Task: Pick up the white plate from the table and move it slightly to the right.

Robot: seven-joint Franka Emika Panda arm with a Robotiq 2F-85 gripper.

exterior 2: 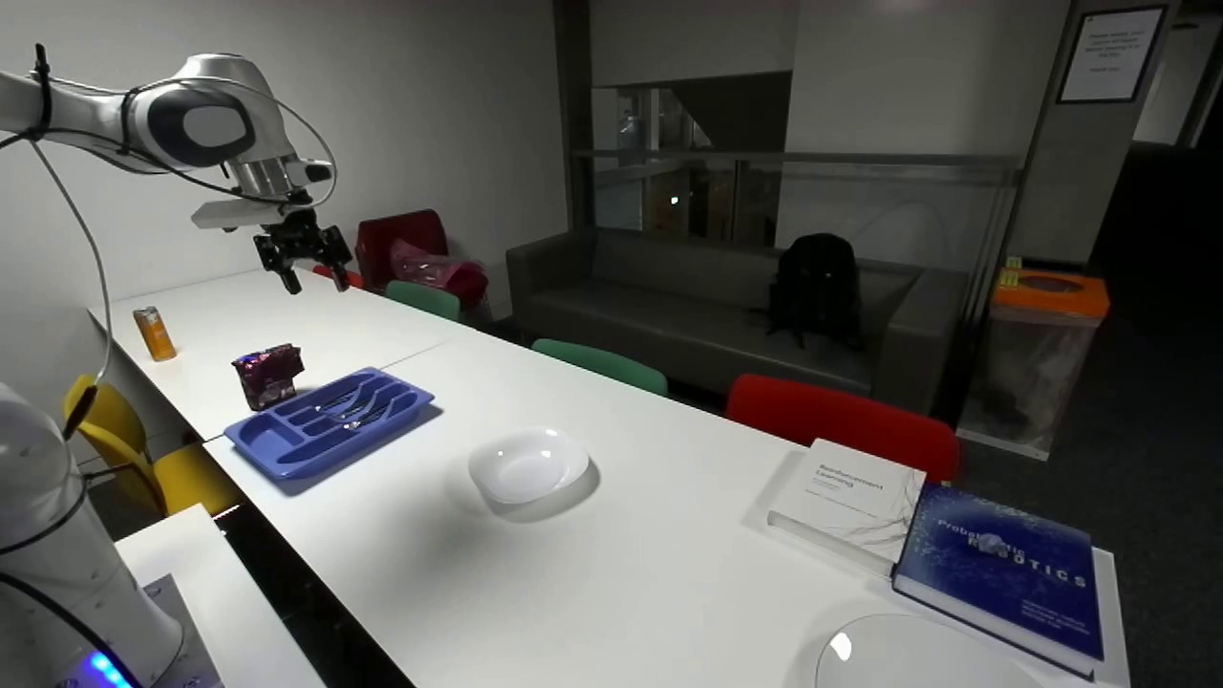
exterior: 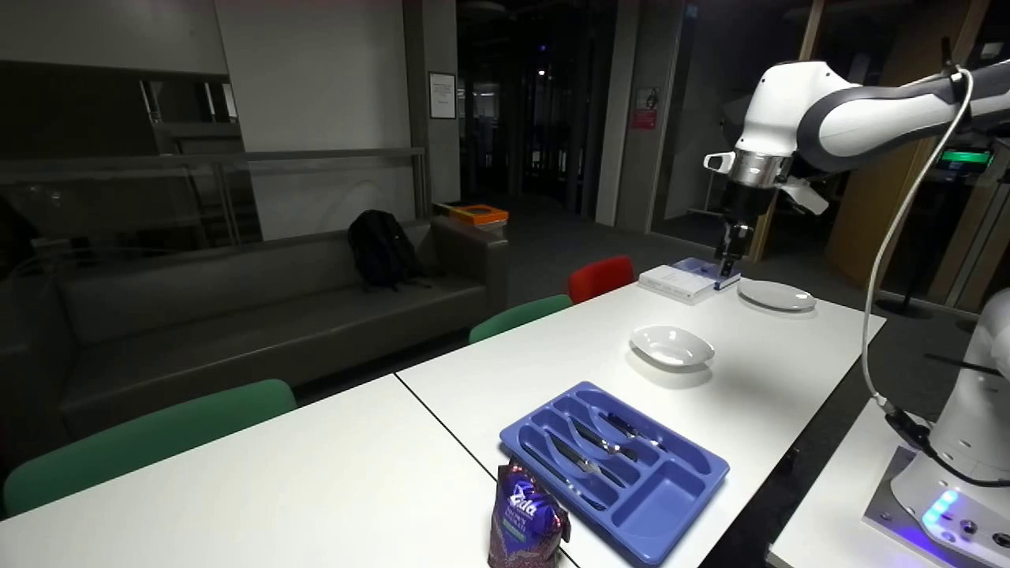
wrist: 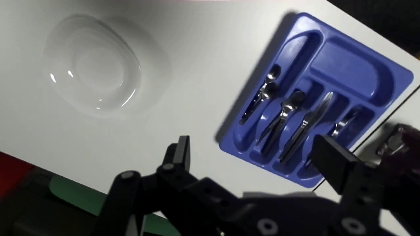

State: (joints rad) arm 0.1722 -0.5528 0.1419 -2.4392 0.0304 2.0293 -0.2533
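Observation:
A small deep white plate with a raised rim rests on the white table; in an exterior view the same plate stands near the middle of the tabletop. High above the table hangs my gripper, its fingers spread wide with nothing between them. From the wrist view, the plate lies at the upper left, well away from the gripper. A dark finger stands on the left side of that view, the opposite one on the right, partly covering the tray.
A blue cutlery tray holds several utensils beside the plate. Next to it stands a purple packet. A flatter white plate, a white book and a blue book lie at one end; an orange can at the other.

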